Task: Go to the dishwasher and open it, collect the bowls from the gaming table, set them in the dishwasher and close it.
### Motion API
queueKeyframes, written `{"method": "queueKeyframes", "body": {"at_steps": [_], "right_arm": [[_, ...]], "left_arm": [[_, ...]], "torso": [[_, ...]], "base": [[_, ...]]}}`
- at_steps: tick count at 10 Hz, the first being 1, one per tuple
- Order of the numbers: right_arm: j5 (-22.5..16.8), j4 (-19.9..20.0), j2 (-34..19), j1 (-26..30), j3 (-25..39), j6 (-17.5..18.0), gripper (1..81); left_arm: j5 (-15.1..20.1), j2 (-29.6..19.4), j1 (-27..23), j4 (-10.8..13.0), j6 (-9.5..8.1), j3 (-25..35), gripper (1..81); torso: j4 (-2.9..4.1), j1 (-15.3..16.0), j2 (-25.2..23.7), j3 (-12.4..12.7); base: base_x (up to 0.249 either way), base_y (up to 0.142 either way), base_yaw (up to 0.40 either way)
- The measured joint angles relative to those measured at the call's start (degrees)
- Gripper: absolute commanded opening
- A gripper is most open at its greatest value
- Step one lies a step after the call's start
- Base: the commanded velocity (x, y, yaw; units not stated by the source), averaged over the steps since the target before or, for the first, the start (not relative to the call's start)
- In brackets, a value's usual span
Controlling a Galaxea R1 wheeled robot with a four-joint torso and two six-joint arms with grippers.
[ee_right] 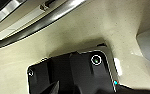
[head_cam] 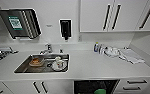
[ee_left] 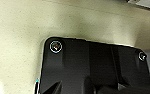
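Currently, the scene reads as follows.
Position: head view looks down on a white counter (head_cam: 96, 65) along a white wall.
Dishwasher: the dishwasher (head_cam: 96, 86) sits below the counter's near edge, right of centre; its dark interior is exposed, so it stands open.
Bowls: a green shape (head_cam: 100, 91) lies inside the dishwasher at the near edge, probably one of the bowls; blur prevents confirmation.
Sink: a steel sink (head_cam: 23, 68) is set into the counter at left and holds dishes; a tap (head_cam: 48, 48) stands behind it.
Counter, far right: a bottle (head_cam: 96, 47) and a folded cloth (head_cam: 131, 57).
Wall: a black dispenser (head_cam: 65, 28) above the counter; white cabinets (head_cam: 111, 15) at upper right.
Claws: both wrist views show pale speckled floor; whether either claw is open, closed or holding anything cannot be told.
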Motion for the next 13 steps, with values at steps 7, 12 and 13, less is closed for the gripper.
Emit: {"method": "queueKeyframes", "body": {"at_steps": [7, 12, 13], "right_arm": [[1.50, -2.16, 3.25, -6.21, -5.07, -4.66, 81.1], [1.74, -3.67, 8.17, -8.11, -9.56, -4.68, 81.1], [1.74, -3.72, 8.19, -8.44, -10.00, -4.71, 81.1]], "left_arm": [[0.22, 1.21, 1.02, 0.00, 0.02, -2.05, 81.1], [0.35, 1.22, 1.35, 0.00, 0.02, -2.05, 81.1], [0.46, 1.22, 1.52, 0.00, 0.02, -2.05, 81.1]], "torso": [[0.00, 9.20, -14.82, 0.06], [0.00, 15.76, -25.38, 0.13], [0.00, 17.07, -27.50, 0.15]], "base": [[0.000, 0.000, 0.000], [0.000, 0.000, 0.000], [0.000, 0.000, 0.000]]}}
